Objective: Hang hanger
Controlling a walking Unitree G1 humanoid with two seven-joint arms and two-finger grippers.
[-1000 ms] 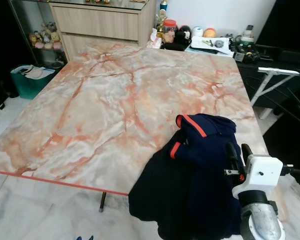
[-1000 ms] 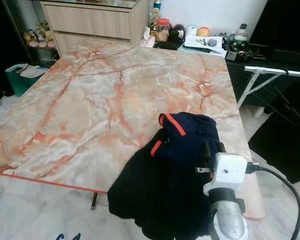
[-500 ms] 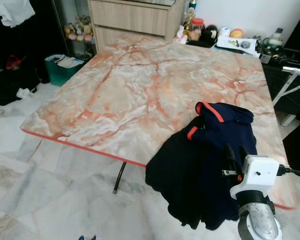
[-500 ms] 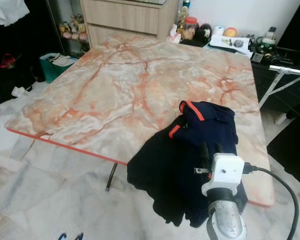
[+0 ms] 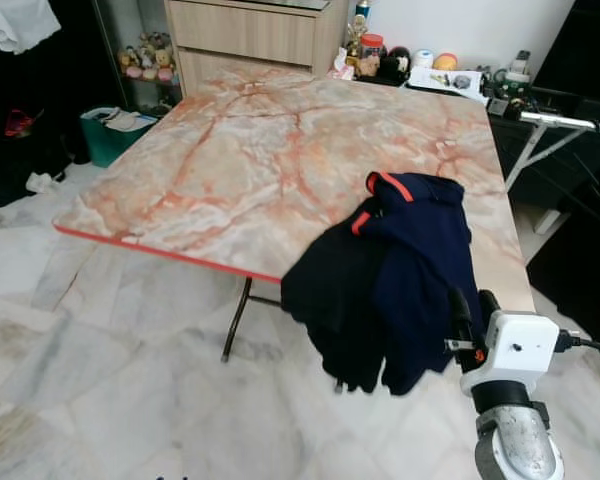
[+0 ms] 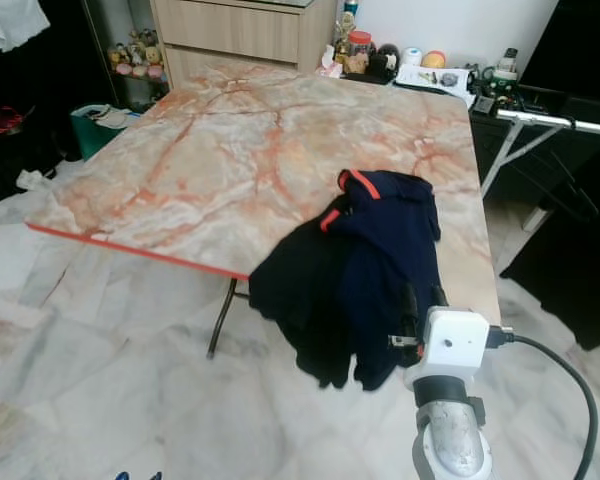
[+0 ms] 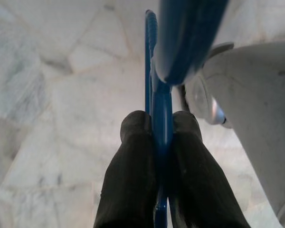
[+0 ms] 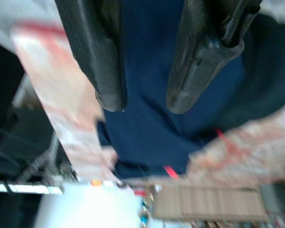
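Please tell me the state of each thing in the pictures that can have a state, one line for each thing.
blue hanger: clamped between the left hand's fingers, above the floor.
left hand: shut on the blue hanger.
right hand: open, empty, pointing at the garment.
dark navy garment: crumpled, partly on the table, partly hanging over its edge.
marble table: standing, mostly bare.

Both head cameras look forward and down from standing height across the marble tabletop (image 5: pixel 280 150), sharing nearly the same scene. The left wrist camera stares close down at the floor (image 7: pixel 47 95); the right wrist one faces the dark garment (image 8: pixel 147 71) nearby.
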